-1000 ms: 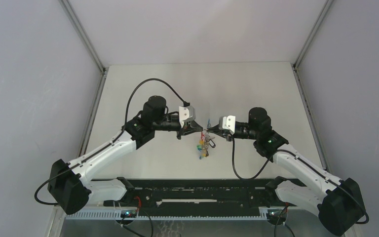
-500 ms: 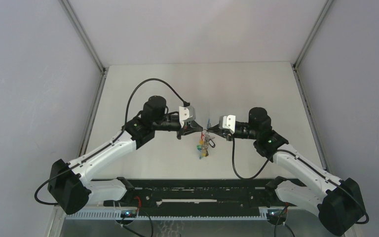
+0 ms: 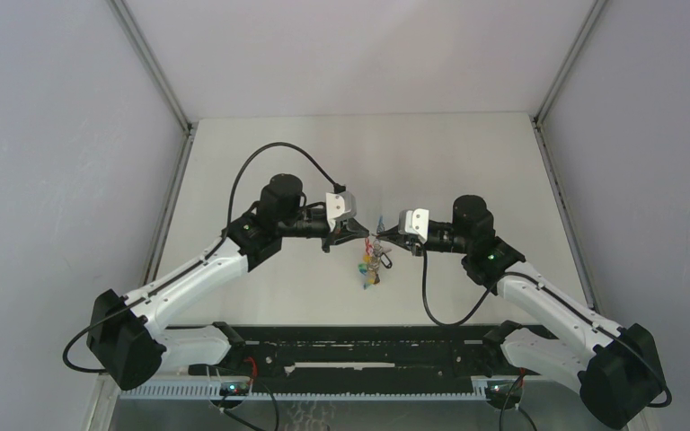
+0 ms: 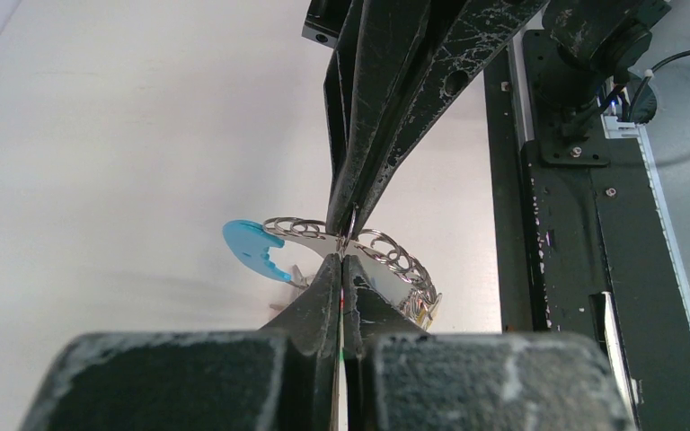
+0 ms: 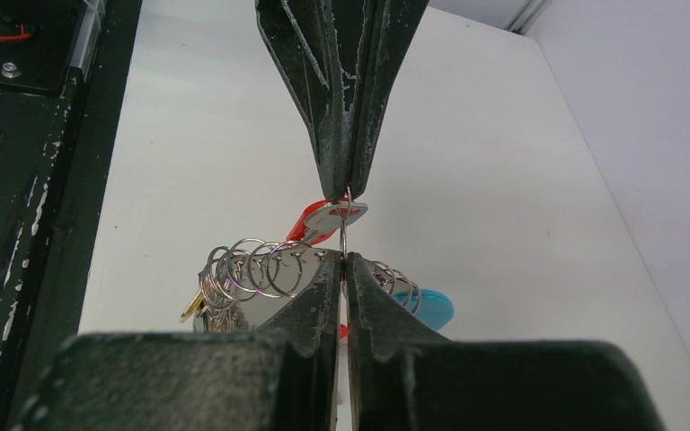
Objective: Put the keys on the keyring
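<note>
My two grippers meet tip to tip above the middle of the table. The left gripper [image 3: 367, 235] [image 4: 343, 259] is shut, and in the right wrist view its tips [image 5: 346, 193] pinch the silver key with the red tag [image 5: 328, 215]. The right gripper [image 3: 380, 239] [image 5: 344, 259] is shut on a thin wire ring that rises to that key. The keyring [image 4: 395, 265] [image 5: 252, 269] hangs in the air between the grippers, a metal band with several small rings and a light-blue part [image 4: 250, 247]. Colourful tagged keys dangle below it [image 3: 373, 268].
The white table [image 3: 368, 153] is walled by grey panels with metal posts at the back corners. A black rail [image 3: 350, 346] [image 4: 557, 224] runs along the near edge between the arm bases. A black cable [image 3: 274, 148] loops over the left arm.
</note>
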